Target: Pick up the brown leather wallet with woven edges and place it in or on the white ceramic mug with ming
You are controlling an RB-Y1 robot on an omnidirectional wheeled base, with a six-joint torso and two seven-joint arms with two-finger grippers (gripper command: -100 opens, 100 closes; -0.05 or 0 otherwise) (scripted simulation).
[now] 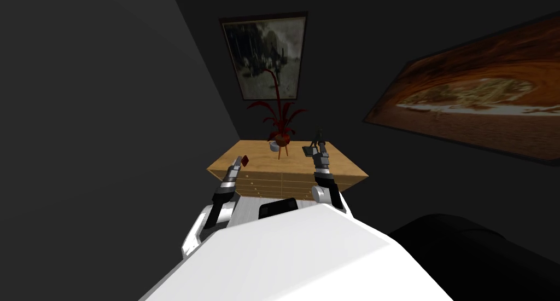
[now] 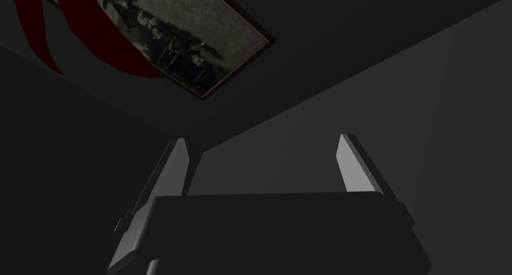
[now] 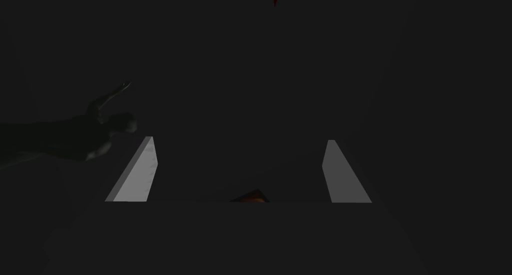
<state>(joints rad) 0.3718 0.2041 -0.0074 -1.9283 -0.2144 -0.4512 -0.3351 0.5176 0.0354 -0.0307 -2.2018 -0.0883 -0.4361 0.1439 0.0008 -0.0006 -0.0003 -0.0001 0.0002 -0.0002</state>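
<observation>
In a dim room, the left gripper (image 1: 238, 160) (image 2: 262, 138) hangs over the left front part of a light wooden counter (image 1: 298, 162) with drawers. Its fingers (image 2: 350, 162) are spread wide with nothing between them. Just beside the fingertips, towards the middle of the counter, is the wallet (image 1: 245, 160). It appears as a small dark red-brown slab near the counter's left front edge. It seems tilted onto one corner, and is too small to tell which way its long axis runs or whether it touches the fingers.

Further back and to the right, the white mug (image 1: 273, 146) stands on the counter. It is well apart from the wallet and just beside a red-leaved plant (image 1: 280, 117) (image 2: 30, 27) in a pot on a small stand. A framed picture (image 1: 265, 54) (image 2: 185, 42) hangs on the wall behind the plant.

Right of the plant stands a dark figurine (image 1: 316, 139) (image 3: 75, 134). The right gripper (image 1: 321, 146) (image 3: 239, 139) is just beside it, over the counter's right part. Its fingers (image 3: 137, 172) are also parted and hold nothing. A large orange landscape picture (image 1: 476, 100) hangs on the right-hand wall.
</observation>
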